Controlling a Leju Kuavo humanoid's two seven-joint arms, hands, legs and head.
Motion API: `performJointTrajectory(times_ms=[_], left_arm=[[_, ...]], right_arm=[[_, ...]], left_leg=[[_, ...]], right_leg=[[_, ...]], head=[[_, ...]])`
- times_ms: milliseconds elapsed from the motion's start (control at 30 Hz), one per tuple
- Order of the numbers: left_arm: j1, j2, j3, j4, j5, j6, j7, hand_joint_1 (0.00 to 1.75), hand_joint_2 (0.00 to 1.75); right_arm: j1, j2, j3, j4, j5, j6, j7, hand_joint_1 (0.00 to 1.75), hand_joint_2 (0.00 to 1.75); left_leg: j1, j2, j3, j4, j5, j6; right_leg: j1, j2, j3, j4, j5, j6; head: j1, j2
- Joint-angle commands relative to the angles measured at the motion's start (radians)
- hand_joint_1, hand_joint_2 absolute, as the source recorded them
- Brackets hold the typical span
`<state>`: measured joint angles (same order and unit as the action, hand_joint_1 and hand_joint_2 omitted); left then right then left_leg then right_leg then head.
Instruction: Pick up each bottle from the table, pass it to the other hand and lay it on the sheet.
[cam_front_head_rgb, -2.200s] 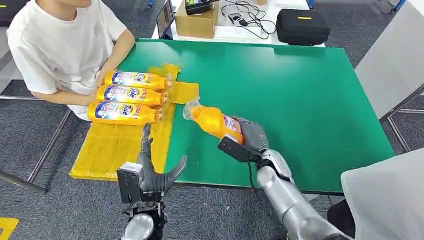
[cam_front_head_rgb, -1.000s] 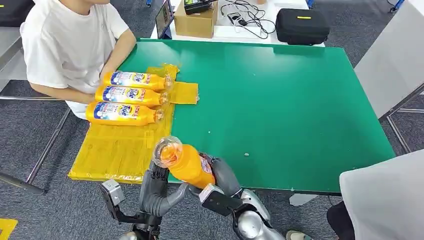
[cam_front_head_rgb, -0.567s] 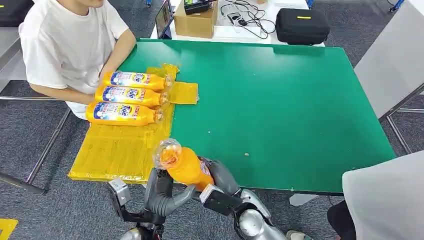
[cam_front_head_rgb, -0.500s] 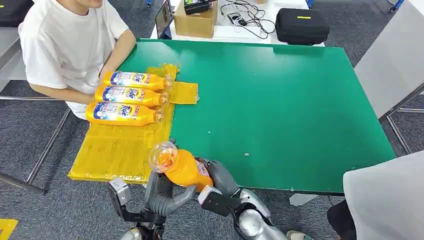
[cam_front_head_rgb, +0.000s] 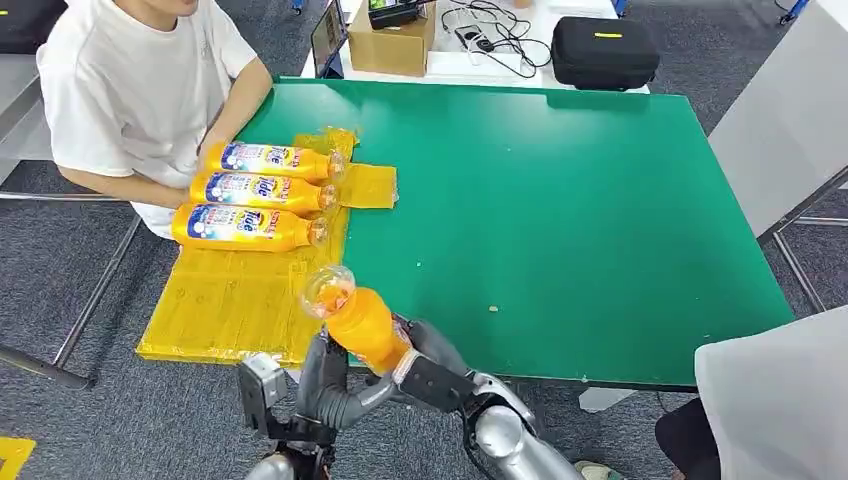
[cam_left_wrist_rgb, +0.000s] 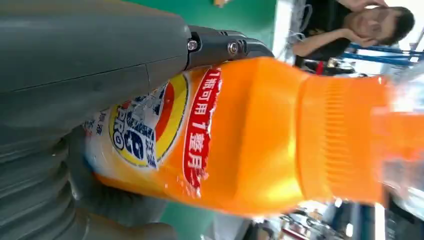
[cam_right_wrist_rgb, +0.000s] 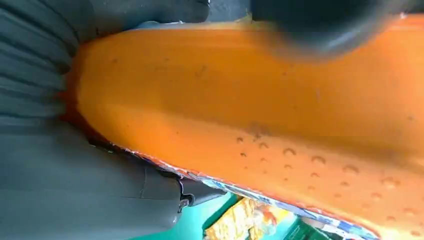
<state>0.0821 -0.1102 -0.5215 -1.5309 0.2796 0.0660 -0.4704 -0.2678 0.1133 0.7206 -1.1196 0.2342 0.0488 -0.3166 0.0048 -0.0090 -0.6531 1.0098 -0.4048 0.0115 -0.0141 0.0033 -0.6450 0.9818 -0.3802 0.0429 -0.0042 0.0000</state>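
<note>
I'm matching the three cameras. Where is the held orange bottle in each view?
Head view: bottle at lower centre, between left hand and right hand.
Left wrist view: bottle across the centre.
Right wrist view: bottle across most of the frame.
Shared landmark: green table.

Lower body of the bottle (cam_front_head_rgb: 362, 326) is covered by the right hand (cam_front_head_rgb: 425, 357) and left hand (cam_front_head_rgb: 325, 372). Its cap end is blurred in the left wrist view and cut off at the frame edge. The person (cam_front_head_rgb: 130, 90) is cropped at the top edge.
</note>
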Motion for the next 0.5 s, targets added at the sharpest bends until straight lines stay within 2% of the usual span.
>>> performJointTrajectory(times_ms=[33, 67, 100, 133, 167, 200, 233, 333, 367, 433, 467, 500], left_arm=[[-0.037, 0.0, -0.017, 0.094, 0.001, 0.007, 0.015, 0.0, 1.75], [-0.037, -0.003, -0.014, 0.1, 0.015, 0.006, 0.035, 0.0, 1.75], [-0.037, -0.007, -0.009, 0.106, 0.025, 0.006, 0.041, 0.0, 1.75], [-0.039, -0.01, -0.006, 0.114, 0.036, 0.006, 0.05, 0.0, 1.75], [-0.038, -0.015, 0.001, 0.119, 0.053, 0.009, 0.058, 0.0, 1.75], [-0.039, -0.015, 0.004, 0.122, 0.063, 0.01, 0.065, 0.0, 1.75], [-0.039, -0.015, 0.004, 0.122, 0.063, 0.01, 0.065, 0.0, 1.75], [-0.038, -0.014, 0.014, 0.122, 0.085, 0.01, 0.076, 0.0, 1.75], [-0.037, -0.016, 0.02, 0.123, 0.103, 0.003, 0.083, 0.0, 1.75], [-0.04, -0.017, 0.024, 0.124, 0.126, -0.012, 0.094, 0.0, 1.75], [-0.042, -0.018, 0.025, 0.122, 0.143, -0.028, 0.099, 0.0, 1.75], [-0.043, -0.017, 0.023, 0.118, 0.145, -0.036, 0.096, 0.0, 1.75]], right_arm=[[-0.055, -0.016, 0.055, 0.064, 0.006, 0.002, 0.007, 1.75, 1.75], [-0.06, -0.019, 0.068, 0.063, 0.023, 0.0, 0.008, 1.75, 1.75], [-0.063, -0.02, 0.079, 0.06, 0.039, -0.003, 0.009, 1.75, 1.75], [-0.064, -0.021, 0.087, 0.058, 0.046, -0.004, 0.009, 1.75, 1.75], [-0.069, -0.026, 0.102, 0.056, 0.068, -0.015, 0.013, 1.75, 1.75], [-0.071, -0.027, 0.108, 0.056, 0.078, -0.02, 0.016, 1.75, 1.75], [-0.071, -0.027, 0.108, 0.056, 0.078, -0.02, 0.016, 1.75, 1.75], [-0.084, -0.039, 0.142, 0.063, 0.106, -0.014, 0.021, 1.75, 1.75], [-0.092, -0.043, 0.159, 0.068, 0.116, -0.002, 0.019, 1.75, 1.75], [-0.112, -0.052, 0.196, 0.082, 0.133, 0.023, 0.018, 1.75, 1.75], [-0.127, -0.055, 0.22, 0.098, 0.138, 0.038, 0.015, 1.75, 1.75], [-0.13, -0.053, 0.222, 0.107, 0.119, 0.058, 0.007, 1.75, 1.75]], left_leg=[[0.0, 0.0, 0.004, -0.001, -0.001, 0.0], [0.0, 0.001, 0.012, -0.001, -0.005, 0.0], [0.0, 0.001, 0.008, -0.001, -0.003, 0.0], [0.0, 0.001, 0.012, -0.001, -0.005, -0.001], [0.0, 0.0, 0.007, -0.002, -0.002, 0.0], [0.0, 0.001, 0.014, -0.001, -0.005, -0.001], [0.0, 0.001, 0.009, -0.001, -0.003, 0.0], [0.0, 0.002, 0.012, -0.001, -0.005, -0.001], [0.0, 0.001, 0.005, -0.001, -0.002, 0.0], [0.0, 0.002, 0.014, -0.001, -0.006, -0.001], [0.0, 0.001, 0.006, -0.001, -0.002, 0.0], [0.0, 0.002, 0.009, -0.001, -0.004, 0.0]], right_leg=[[0.0, -0.001, 0.005, -0.001, -0.001, -0.001], [0.001, 0.0, 0.012, -0.001, -0.005, -0.002], [0.0, 0.0, 0.008, -0.001, -0.003, -0.001], [0.0, 0.0, 0.012, -0.001, -0.004, -0.002], [0.0, 0.0, 0.007, -0.001, -0.002, -0.001], [0.001, 0.0, 0.014, -0.001, -0.005, -0.002], [0.0, 0.0, 0.009, -0.001, -0.003, -0.001], [0.001, 0.001, 0.012, -0.001, -0.005, -0.002], [0.0, 0.0, 0.005, -0.001, -0.002, -0.001], [0.001, 0.0, 0.014, -0.001, -0.005, -0.002], [0.0, 0.0, 0.006, -0.001, -0.002, -0.001], [0.0, 0.001, 0.009, -0.001, -0.003, -0.002]], head=[[0.001, 0.0], [0.0, 0.0], [0.0, 0.0], [0.0, 0.0], [0.0, 0.0], [0.0, 0.0], [0.0, 0.0], [0.0, 0.0], [0.0, 0.0], [0.0, 0.0], [0.0, 0.0], [0.0, 0.0]])
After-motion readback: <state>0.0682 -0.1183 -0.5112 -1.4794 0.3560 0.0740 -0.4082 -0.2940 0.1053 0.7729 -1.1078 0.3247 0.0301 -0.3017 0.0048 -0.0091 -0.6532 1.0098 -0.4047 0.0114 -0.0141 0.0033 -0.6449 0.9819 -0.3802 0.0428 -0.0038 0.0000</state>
